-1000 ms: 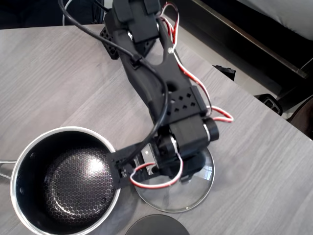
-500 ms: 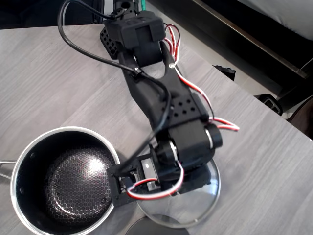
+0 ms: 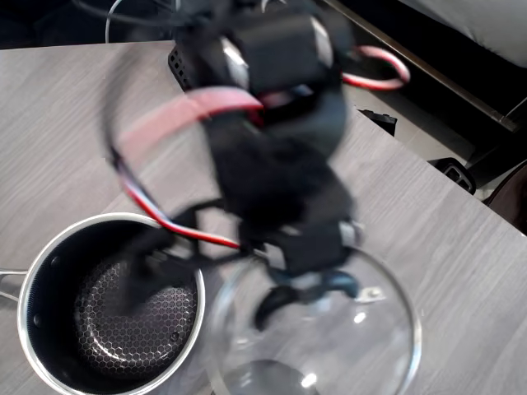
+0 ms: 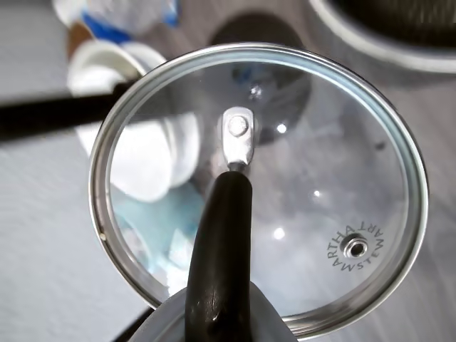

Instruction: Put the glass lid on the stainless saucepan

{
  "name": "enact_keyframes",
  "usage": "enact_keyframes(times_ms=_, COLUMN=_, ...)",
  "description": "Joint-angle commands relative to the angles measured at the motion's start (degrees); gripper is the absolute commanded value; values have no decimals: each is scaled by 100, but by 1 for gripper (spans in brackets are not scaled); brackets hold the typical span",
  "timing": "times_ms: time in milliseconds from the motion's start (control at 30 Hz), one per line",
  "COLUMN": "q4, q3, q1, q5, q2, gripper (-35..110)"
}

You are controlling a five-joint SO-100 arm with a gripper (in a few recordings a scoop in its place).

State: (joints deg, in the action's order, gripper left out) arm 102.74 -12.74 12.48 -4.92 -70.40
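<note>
So the gripper point(image 3: 309, 284) is pinched on the black bar handle point(image 4: 217, 263) of the glass lid point(image 3: 317, 329), which hangs tilted above the grey wood-grain table point(image 3: 58, 123); the arm is just a motion smear overhead. In the wrist view, "MARTHA STEWART" curves around the little steel steam vent point(image 4: 355, 247) at about 4 o'clock on the glass. The stainless saucepan point(image 3: 33, 346), shiny rim, dark honeycomb inside, sits at 1 to 2 o'clock from the lid, uncovered. A dark round disc point(image 4: 256, 32) shows at 12 o'clock, partly through the glass.
</note>
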Motion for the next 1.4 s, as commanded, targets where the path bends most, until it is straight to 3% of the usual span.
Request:
enact_keyframes(times_ms=0, q4=-35, q3=360, q1=-589, q5=70, q2=-703, gripper=0)
enact_keyframes(times_ms=200, q4=18, q3=70, q1=-1767, q5=272, q2=-835, gripper=0)
enact_keyframes(times_ms=433, q4=18, q3=-1468, q1=-2575, q5=589, q2=-1213, gripper=0)
enact_keyframes(times_ms=1367, q4=-466, q3=-1934, q1=-2628, q5=615, q2=-229, gripper=0)
